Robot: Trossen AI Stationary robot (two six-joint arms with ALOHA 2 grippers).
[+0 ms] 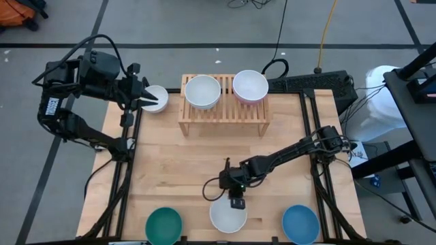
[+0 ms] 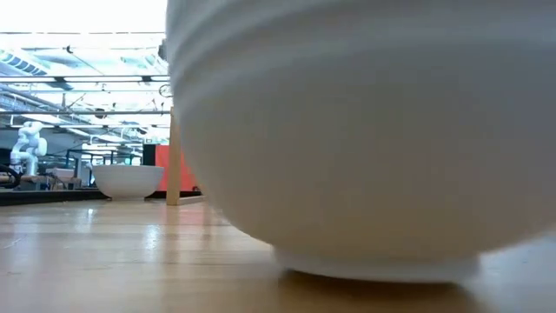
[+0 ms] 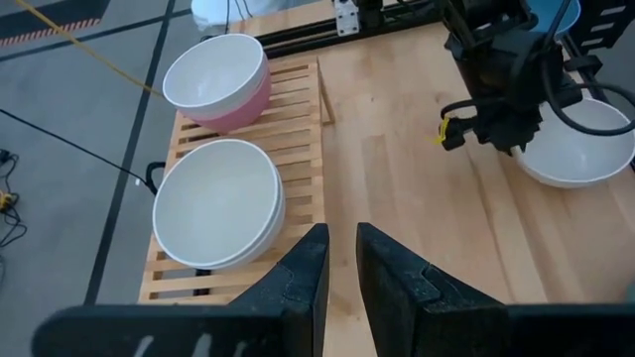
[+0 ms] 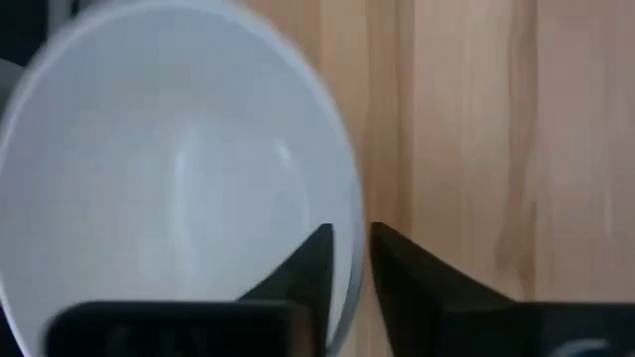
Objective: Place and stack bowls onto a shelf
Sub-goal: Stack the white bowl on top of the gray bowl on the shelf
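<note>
A white bowl (image 1: 228, 216) stands on its foot (image 2: 373, 261) at the table's near edge, between a teal bowl (image 1: 163, 226) and a blue bowl (image 1: 300, 224). My right gripper (image 1: 236, 202) is closing on its far rim. The shelf (image 1: 223, 117) at the far side carries a white bowl stack (image 1: 203, 92) and a white bowl nested in a pink one (image 1: 250, 86). My left gripper (image 1: 146, 97) hangs high at the far left, above another white bowl (image 1: 157, 99). Its fingers (image 3: 308, 263) stand a little apart with nothing between them. My right gripper does not yet hold the white bowl by its far rim (image 4: 353, 213), with one finger (image 4: 316, 260) inside the bowl and the other outside. The fingers slant down at it from the far right. The bowl sits upright on the table.
Bare wood (image 1: 184, 163) lies between the shelf and the near row of bowls. Black frame rails (image 1: 127, 170) run along both sides of the table. Cables and a black box (image 1: 310, 83) sit behind the far right corner.
</note>
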